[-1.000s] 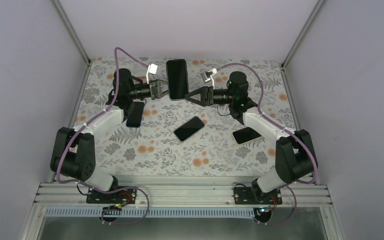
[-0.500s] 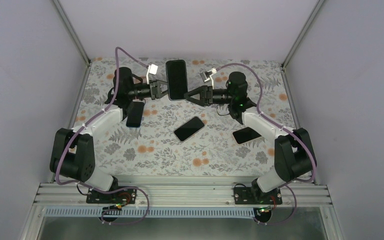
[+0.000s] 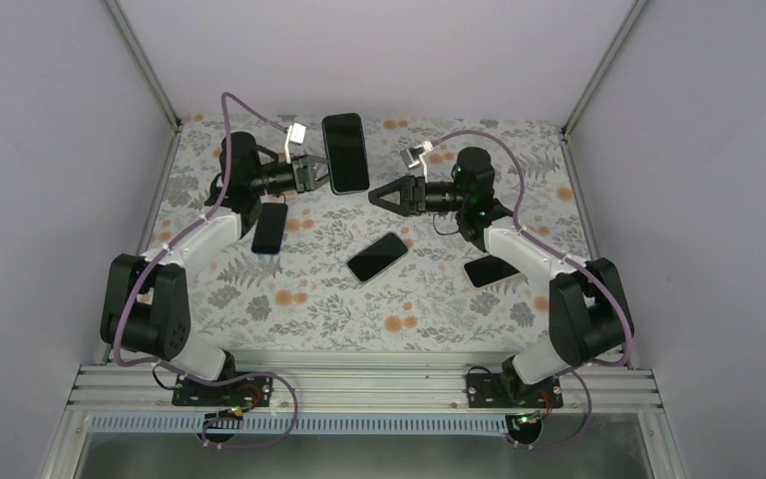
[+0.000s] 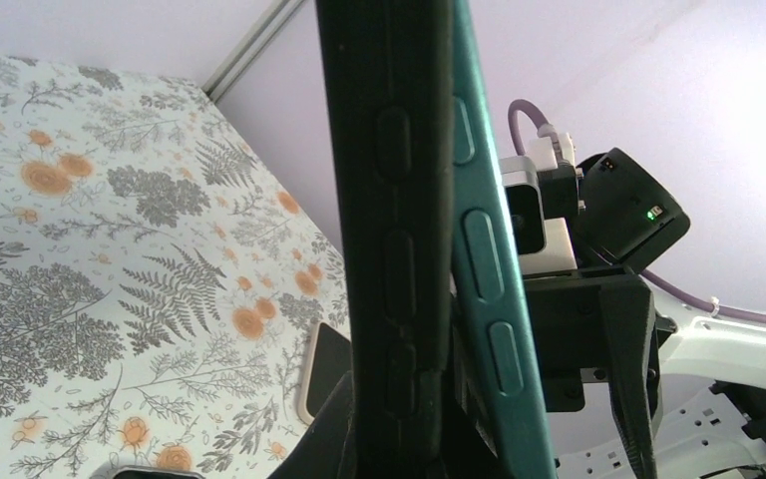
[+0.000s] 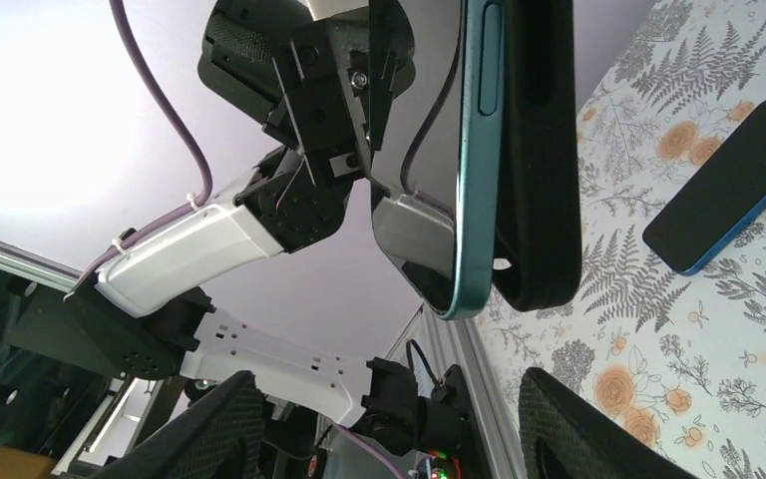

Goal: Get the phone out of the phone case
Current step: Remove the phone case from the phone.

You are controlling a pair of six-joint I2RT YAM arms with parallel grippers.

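Right wrist: left gripper (image 3: pixel 311 172) clamping black rubbery case (image 5: pixel 539 150); right gripper (image 5: pixel 389 377) gaping before teal-rimmed phone (image 5: pixel 481 150); pinching rim only advised.

Both arms raised, facing, left end effector (image 3: pixel 317 172) clamped, right end effector (image 3: pixel 377 196) parted

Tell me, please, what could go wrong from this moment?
1. The teal-edged smartphone sits partly out of the black soft phone case, above the floral table; it could slip free and fall.
2. The open right end effector, if it closes in, might knock the case out of the shut left end effector.
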